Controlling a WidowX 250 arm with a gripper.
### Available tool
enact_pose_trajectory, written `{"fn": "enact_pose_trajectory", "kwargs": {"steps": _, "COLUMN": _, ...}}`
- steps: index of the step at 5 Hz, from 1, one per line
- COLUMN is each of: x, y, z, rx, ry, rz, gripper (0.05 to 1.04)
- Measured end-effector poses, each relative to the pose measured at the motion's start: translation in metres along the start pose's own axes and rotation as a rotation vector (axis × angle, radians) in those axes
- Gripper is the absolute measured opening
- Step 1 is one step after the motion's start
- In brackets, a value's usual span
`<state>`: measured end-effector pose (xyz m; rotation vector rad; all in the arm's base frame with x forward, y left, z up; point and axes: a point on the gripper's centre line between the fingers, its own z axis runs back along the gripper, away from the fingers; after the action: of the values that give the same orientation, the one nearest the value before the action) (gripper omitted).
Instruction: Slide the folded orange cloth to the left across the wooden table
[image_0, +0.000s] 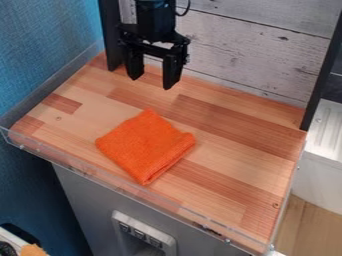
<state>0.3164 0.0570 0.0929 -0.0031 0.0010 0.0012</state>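
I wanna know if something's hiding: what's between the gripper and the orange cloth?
Just bare wooden tabletop shows between the gripper and the orange cloth, in the camera view.

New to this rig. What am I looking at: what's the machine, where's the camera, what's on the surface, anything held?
The machine is a black robot arm, entering from the top edge. Its two-fingered end effector does the grasping. The single picture comes from a fixed camera looking down at a slant.

The work surface is wood-patterned, with a clear lip along the front and pale boards behind. On it lies an orange cloth, folded into a rough square.

Nothing is held: the fingers are apart with nothing between them, and the cloth lies nearer the camera than they are.
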Motion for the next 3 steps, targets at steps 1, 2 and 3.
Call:
{"fn": "enact_pose_trajectory", "kwargs": {"steps": 1, "x": -0.014, "y": -0.003, "z": 0.002, "rx": 0.003, "ry": -0.034, "rz": -0.009, "gripper": 0.999}}
{"fn": "enact_pose_trajectory", "kwargs": {"steps": 2, "x": -0.026, "y": -0.005, "z": 0.003, "rx": 0.008, "ry": -0.055, "rz": -0.014, "gripper": 0.999}}
{"fn": "enact_pose_trajectory", "kwargs": {"steps": 3, "x": -0.033, "y": -0.006, "z": 0.002, "rx": 0.008, "ry": -0.055, "rz": -0.009, "gripper": 0.955}}
